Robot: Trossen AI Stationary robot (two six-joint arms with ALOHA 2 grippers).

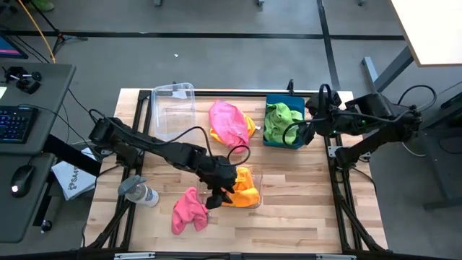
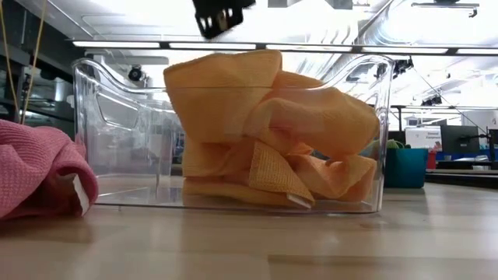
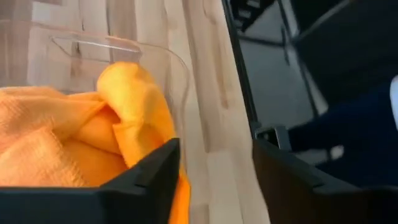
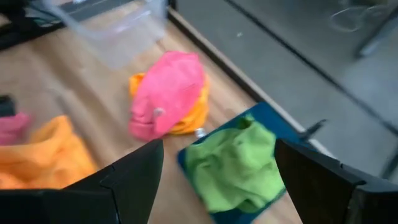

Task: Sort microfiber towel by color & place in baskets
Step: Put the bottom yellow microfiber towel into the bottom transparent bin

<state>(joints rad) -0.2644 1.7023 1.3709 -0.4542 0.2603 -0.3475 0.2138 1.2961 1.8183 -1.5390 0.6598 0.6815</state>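
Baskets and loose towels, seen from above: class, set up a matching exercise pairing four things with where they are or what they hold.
Things:
1. solid blue plastic basket
2. clear basket by the left gripper
3. clear basket at the table's far edge
4. pink fuzzy towel beside the grey-capped bottle

Matches:
A. holds orange towels
B. lies loose on the wooden table
C. holds lime green towels
D. holds no towels

Pairs: 1-C, 2-A, 3-D, 4-B

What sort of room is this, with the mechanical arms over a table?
Probably a robotics lab or workshop: a wooden worktable on a dark metal frame, a desk with black keyboard and mouse, and bare ceiling strip lights.
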